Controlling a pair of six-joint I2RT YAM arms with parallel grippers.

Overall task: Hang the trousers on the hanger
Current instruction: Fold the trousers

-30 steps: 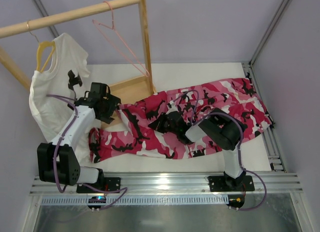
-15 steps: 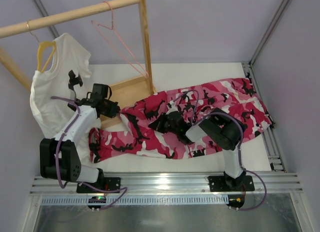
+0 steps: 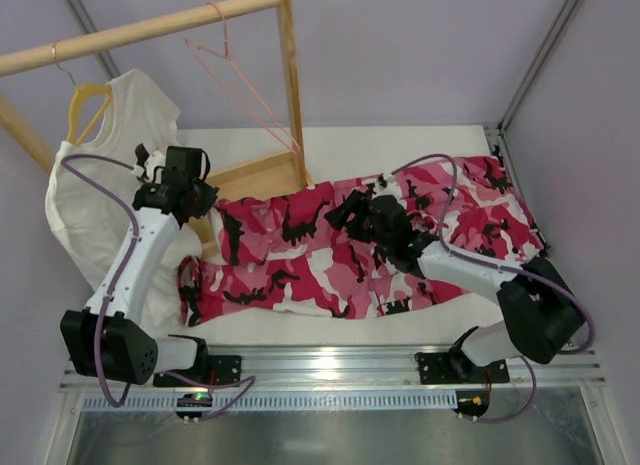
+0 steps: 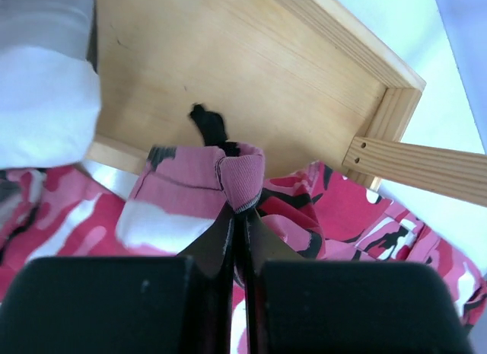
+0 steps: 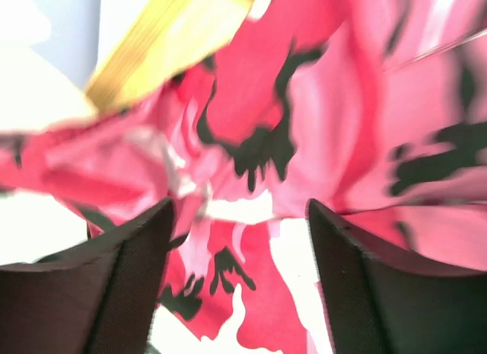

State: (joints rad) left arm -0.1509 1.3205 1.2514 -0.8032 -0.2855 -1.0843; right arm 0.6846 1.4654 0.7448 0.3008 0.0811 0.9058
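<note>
The pink, white and black camouflage trousers [image 3: 300,265] lie spread across the table, legs running to the left. My left gripper [image 3: 203,207] is shut on a bunched fold of their left edge [image 4: 240,167], pinched between the fingertips [image 4: 240,217] just in front of the wooden rack base. Over the middle of the trousers [image 5: 319,133] my right gripper [image 3: 352,211] stands open, with only cloth showing below the gap [image 5: 237,209]. The thin pale-pink hanger [image 3: 245,95] hangs empty from the wooden rail, above and behind the trousers.
A wooden rack has a rail [image 3: 140,30], an upright post [image 3: 292,85] and a flat base [image 3: 255,175]. A white T-shirt [image 3: 100,175] on a yellow hanger [image 3: 85,105] hangs beside the left arm. A metal rail [image 3: 330,370] runs along the near edge.
My left gripper shut on the trousers' left edge and moved left and back with it. My right gripper opened, let go of the cloth, and its arm swung out to the right.
</note>
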